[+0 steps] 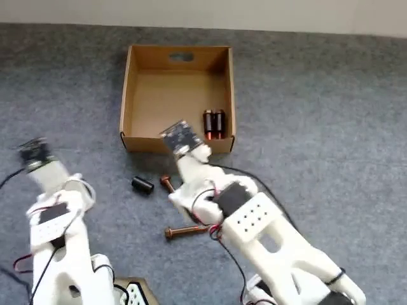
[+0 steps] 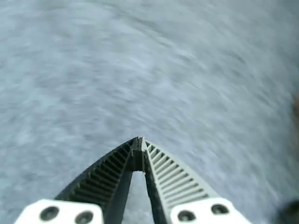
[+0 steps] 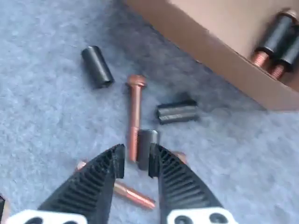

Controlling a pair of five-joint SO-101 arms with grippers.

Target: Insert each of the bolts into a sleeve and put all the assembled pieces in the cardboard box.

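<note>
The cardboard box (image 1: 130, 95) stands at the back centre, with two assembled pieces (image 1: 213, 124) in its front right corner, also seen as the assembled pieces (image 3: 276, 44). In front of the box, my right gripper (image 3: 136, 161) is open just above a copper bolt (image 3: 134, 114) and a dark sleeve (image 3: 148, 143) lying between its fingertips. Another sleeve (image 3: 176, 112) lies near the box wall, and a third sleeve (image 3: 97, 66) lies farther off, seen from above as the sleeve (image 1: 142, 185). A second bolt (image 1: 186, 231) lies under the right arm. My left gripper (image 2: 138, 145) is shut over bare carpet at the far left.
Everything rests on grey carpet (image 1: 331, 114). The box's front wall (image 3: 219, 58) rises close behind the loose parts. Cables run along both arms. A light tan base plate (image 1: 130, 289) sits at the front edge between the arms.
</note>
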